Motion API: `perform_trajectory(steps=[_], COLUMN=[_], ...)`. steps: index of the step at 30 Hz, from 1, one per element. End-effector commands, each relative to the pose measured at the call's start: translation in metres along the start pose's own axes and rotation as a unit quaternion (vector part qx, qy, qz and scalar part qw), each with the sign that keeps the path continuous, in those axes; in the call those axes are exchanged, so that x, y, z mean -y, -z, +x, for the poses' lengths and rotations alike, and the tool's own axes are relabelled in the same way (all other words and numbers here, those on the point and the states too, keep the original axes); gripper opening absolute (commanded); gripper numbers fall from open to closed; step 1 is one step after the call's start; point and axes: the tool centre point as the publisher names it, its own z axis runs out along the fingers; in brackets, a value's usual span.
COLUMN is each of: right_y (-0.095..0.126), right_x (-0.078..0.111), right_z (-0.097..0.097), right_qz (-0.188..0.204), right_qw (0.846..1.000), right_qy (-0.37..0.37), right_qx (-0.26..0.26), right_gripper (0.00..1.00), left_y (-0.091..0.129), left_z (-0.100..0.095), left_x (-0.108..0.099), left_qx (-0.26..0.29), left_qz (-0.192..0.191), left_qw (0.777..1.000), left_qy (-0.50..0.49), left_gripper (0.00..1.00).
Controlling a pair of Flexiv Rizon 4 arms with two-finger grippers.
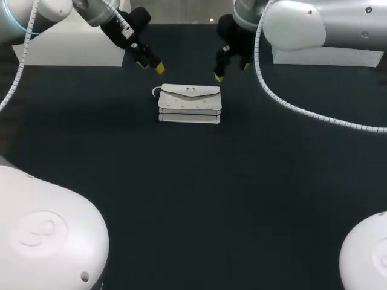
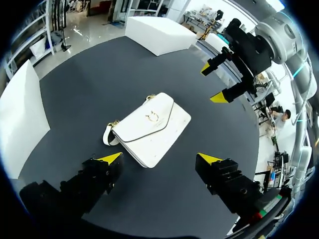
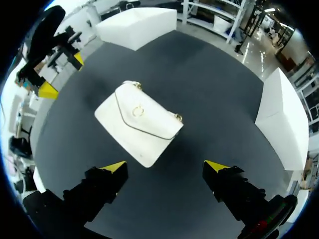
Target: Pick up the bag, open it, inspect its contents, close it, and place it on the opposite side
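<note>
At the far middle of the dark table (image 1: 193, 199) lies the white bag (image 1: 189, 104) (image 2: 149, 128) (image 3: 139, 122). It is flat and its flap is shut over a small gold clasp. A short strap loops out at the end nearer my left arm. Nothing touches it.

The left end effector (image 1: 151, 65) (image 2: 159, 159) (image 3: 62, 74) hangs above the table just beyond the bag's left end. Its fingers are spread wide and hold nothing. The right end effector (image 1: 231, 71) (image 2: 213, 83) (image 3: 165, 166) hangs just beyond the bag's right end, likewise wide and empty. The two face each other across the bag.

Farther out, two white blocks sit at the table's far corners — one behind the left arm (image 1: 72, 48), one behind the right (image 1: 326, 55).
</note>
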Motion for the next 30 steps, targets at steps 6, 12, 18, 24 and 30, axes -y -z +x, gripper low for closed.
perform_trajectory(steps=[6,12,18,24,30], right_y=[-0.003,-0.015,-0.035,-0.046,-0.060], right_x=[-0.004,-0.010,-0.005,-0.004,-0.001], right_z=[-0.002,-0.001,0.001,-0.002,0.000], right_qz=[0.052,0.066,0.073,0.055,0.042], right_qw=[0.953,0.936,0.903,0.877,0.861], right_qy=[-0.293,-0.340,-0.404,-0.438,-0.439], right_qx=[-0.056,-0.064,-0.129,-0.191,-0.252], right_gripper=[1.00,1.00,1.00,1.00,1.00], left_y=[-0.003,-0.015,-0.029,-0.038,-0.054], left_z=[-0.003,-0.005,-0.011,-0.017,-0.024], left_x=[-0.001,0.001,-0.012,-0.020,-0.024], left_qx=[-0.032,-0.044,-0.086,-0.119,-0.151], left_qz=[0.013,0.017,0.017,0.029,0.039], left_qw=[0.971,0.957,0.939,0.926,0.922], left_qy=[0.235,0.285,0.333,0.357,0.353], left_gripper=[1.00,1.00,1.00,1.00,1.00])
